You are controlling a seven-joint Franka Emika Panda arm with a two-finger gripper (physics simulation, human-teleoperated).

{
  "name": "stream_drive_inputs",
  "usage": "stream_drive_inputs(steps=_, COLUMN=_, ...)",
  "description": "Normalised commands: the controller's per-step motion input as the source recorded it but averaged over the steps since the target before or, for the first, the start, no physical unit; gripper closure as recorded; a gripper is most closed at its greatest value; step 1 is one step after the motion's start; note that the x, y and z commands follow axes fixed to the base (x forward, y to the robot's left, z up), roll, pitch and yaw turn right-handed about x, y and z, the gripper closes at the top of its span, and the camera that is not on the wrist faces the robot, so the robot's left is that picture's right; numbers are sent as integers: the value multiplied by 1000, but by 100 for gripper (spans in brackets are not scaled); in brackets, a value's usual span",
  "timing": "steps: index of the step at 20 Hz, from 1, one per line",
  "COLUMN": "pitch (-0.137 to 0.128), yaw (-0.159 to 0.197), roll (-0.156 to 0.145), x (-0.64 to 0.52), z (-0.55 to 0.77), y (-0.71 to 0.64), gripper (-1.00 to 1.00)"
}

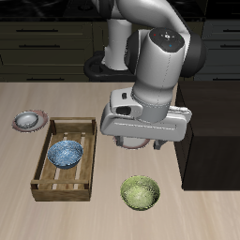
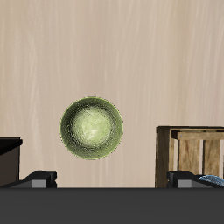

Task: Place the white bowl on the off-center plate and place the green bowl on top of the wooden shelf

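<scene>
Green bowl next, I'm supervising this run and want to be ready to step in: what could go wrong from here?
1. The gripper hangs farther back than the green bowl; descending without recentering could clip its rim.
2. The crate lies close beside the bowl, so a sideways approach may bump it.
3. The wooden shelf is tall; carrying the bowl low risks hitting its side.

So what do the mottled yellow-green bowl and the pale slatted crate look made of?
The yellow-green bowl looks like glazed ceramic: its crackled, mottled surface has a slight sheen. The pale slatted crate looks like unfinished wood, with matte planks and visible grain. Being renders, neither is certain.
</scene>
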Motion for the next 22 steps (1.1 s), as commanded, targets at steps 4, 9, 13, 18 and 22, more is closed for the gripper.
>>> stream_drive_inputs(steps=4, pitch=8, yaw=-5, roll=11, x=100, z=-73, y=69, gripper=-100)
stream_drive_inputs(steps=9, pitch=4, yaw=-7, roll=-15, x=102, z=-49, y=-26, gripper=-100)
stream_drive_inputs(steps=13, pitch=14, yaw=-18, roll=-27, x=152, z=-93, y=-73, gripper=-100)
stream_drive_inputs(steps=18, pitch=20, yaw=18, roll=-12, x=110, z=-192, y=-32, gripper=-100)
stream_drive_inputs(steps=22, pitch=30, yaw=13, roll=-11, x=101, z=-278, y=-16, gripper=-100)
